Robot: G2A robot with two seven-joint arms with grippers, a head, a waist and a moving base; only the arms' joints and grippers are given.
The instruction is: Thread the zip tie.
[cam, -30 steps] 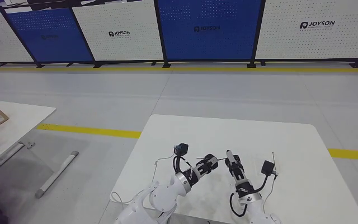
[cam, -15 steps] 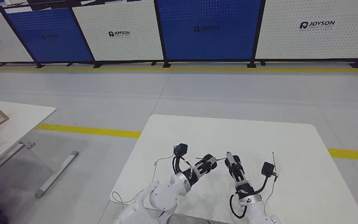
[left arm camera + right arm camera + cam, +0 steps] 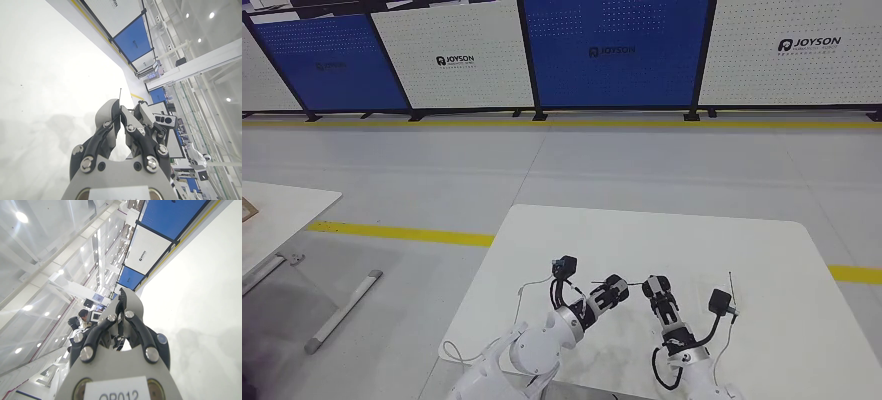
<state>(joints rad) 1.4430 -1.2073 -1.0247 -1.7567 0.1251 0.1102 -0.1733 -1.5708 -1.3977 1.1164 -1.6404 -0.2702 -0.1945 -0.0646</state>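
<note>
While both arms hover close together over the white table (image 3: 572,240), the left gripper (image 3: 120,109) is pinched shut on the black zip tie (image 3: 129,109), its strand bridging to the right gripper (image 3: 121,295), likewise clamped on it. Threading looks mid-step; the next move calls for feeding tip into head, finely aligned.

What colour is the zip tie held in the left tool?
Black. The zip tie shows best in the left wrist view, pinched by the left tool.

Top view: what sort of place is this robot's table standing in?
Probably a large factory or test hall: blue and white partition panels fence the bay, a yellow line marks the grey floor, and rows of ceiling lights hang high overhead.
</note>
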